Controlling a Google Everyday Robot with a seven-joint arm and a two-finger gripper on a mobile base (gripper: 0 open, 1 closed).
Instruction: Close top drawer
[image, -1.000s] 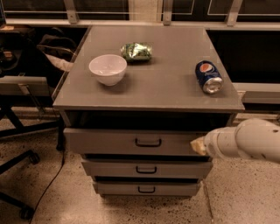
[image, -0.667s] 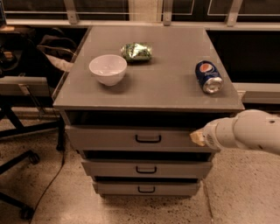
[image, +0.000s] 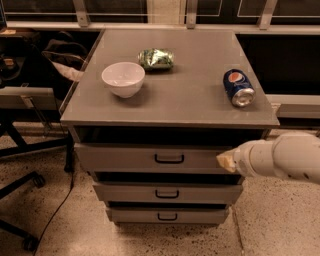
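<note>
Gripper (image: 225, 161), parted or closed I cannot tell, touches the right end of the top drawer (image: 125, 158) front, shifted only slightly over 1 second; the drawer still juts out under the tabletop, so closing looks unfinished.

One camera only, set in front of and above the grey surface (image: 190, 102), looking down at a slant and facing the drawer fronts nearly square on. It stands near: the surface fills the upper middle of the view, the top drawer (image: 125, 158) lies just below it, and speckled floor (image: 270, 220) runs along the bottom. The pincer (image: 226, 161) reaches in from the right edge, at the right end of that drawer's front
</note>
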